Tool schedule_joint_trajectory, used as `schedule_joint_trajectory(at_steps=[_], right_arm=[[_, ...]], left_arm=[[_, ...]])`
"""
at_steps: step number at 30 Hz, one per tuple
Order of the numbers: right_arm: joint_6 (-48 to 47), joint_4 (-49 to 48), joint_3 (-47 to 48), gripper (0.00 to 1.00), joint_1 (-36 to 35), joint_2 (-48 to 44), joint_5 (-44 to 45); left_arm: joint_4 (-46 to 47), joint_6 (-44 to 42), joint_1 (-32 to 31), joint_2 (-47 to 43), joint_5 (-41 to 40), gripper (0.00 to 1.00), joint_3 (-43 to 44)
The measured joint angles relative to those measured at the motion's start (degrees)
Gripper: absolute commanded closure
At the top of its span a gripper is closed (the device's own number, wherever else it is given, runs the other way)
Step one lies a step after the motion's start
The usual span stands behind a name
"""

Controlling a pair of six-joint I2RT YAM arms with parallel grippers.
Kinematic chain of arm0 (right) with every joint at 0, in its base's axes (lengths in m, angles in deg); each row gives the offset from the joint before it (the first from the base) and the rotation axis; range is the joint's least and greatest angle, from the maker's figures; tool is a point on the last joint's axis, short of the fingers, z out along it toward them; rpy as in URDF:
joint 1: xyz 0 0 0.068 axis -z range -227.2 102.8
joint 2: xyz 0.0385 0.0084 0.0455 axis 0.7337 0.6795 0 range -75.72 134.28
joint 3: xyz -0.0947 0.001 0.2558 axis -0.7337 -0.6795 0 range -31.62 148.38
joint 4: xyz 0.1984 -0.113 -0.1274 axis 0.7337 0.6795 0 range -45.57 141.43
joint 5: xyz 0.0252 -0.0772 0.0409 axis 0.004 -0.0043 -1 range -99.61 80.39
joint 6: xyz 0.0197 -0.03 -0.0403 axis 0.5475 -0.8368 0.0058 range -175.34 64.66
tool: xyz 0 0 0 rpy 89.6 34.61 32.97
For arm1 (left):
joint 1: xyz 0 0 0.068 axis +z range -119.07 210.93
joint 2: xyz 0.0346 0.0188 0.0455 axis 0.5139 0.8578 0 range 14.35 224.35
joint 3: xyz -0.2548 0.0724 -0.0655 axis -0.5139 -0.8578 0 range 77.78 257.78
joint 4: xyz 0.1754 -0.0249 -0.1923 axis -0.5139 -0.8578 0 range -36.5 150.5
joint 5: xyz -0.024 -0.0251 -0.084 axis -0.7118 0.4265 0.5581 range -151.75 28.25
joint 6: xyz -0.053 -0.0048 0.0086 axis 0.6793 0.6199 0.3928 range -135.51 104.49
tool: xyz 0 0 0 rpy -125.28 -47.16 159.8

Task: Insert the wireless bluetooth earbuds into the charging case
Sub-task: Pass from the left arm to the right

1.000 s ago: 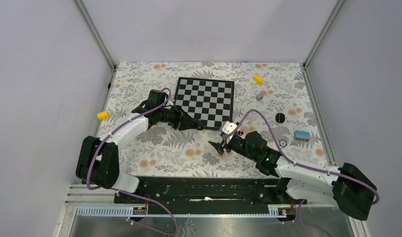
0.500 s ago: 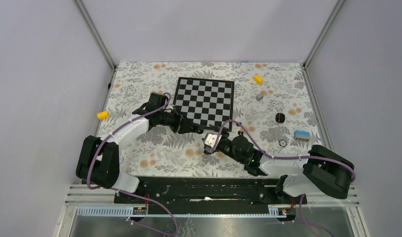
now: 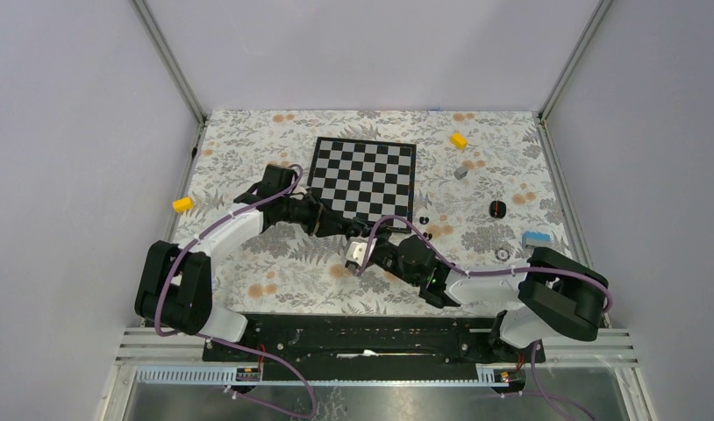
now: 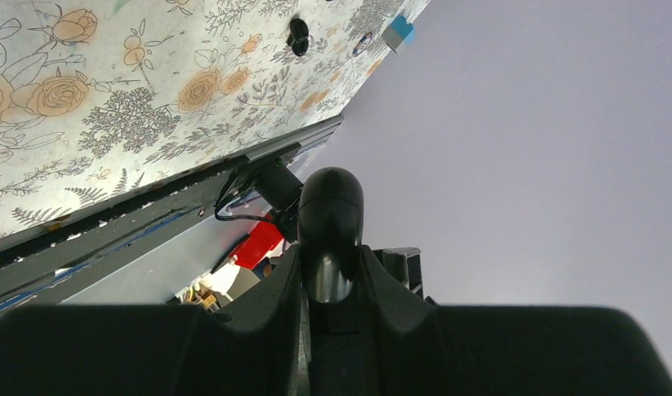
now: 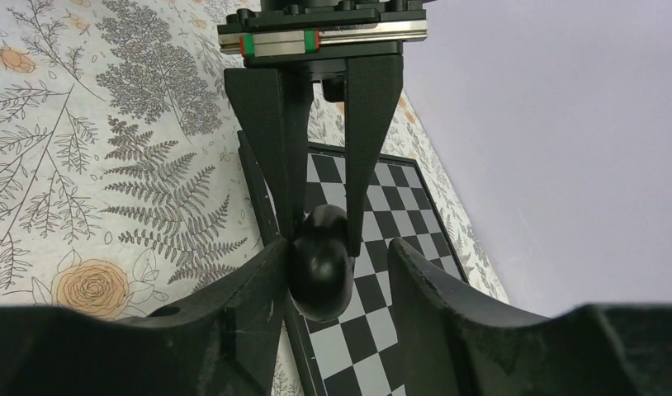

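My left gripper (image 4: 330, 252) is shut on the charging case (image 4: 330, 223), a glossy black pebble held above the mat. In the right wrist view the case (image 5: 320, 260) hangs from the left arm's fingers (image 5: 370, 124) and sits between the jaws of my right gripper (image 5: 337, 252). The right gripper's left jaw touches the case and its right jaw stands apart, so it is open. From above, the two grippers meet at the chessboard's near edge, left gripper (image 3: 347, 226) facing right gripper (image 3: 364, 251). Tiny dark specks, probably earbuds (image 3: 421, 218), lie near the board's near right corner.
The chessboard (image 3: 364, 171) lies mid-table. Yellow blocks (image 3: 459, 139) (image 3: 182, 203), a grey cube (image 3: 460, 173), a dark rounded object (image 3: 498, 208), a silvery ring (image 3: 503, 253) and a blue block (image 3: 535, 238) are scattered on the floral mat.
My right arm has swung left to the left gripper, and its jaws have narrowed around the case. The left arm has shifted slightly and still holds the case.
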Motion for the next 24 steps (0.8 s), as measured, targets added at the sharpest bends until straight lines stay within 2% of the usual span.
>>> schedule_joint_trajectory(at_steps=[9, 16, 24], right_arm=[[-0.7, 0.1, 0.2, 0.33, -0.1, 0.3, 0.1], [-0.6, 0.4, -0.1, 0.4, -0.1, 0.3, 0.1], [-0.5, 2.9, -1.5, 0.41, -0.1, -0.4, 0.1]], left_arm=[[0.3, 0.0, 0.0, 0.0, 0.4, 1.0, 0.0], [0.3, 0.0, 0.0, 0.0, 0.7, 1.0, 0.0], [0.3, 0.0, 0.0, 0.0, 0.7, 1.0, 0.0]])
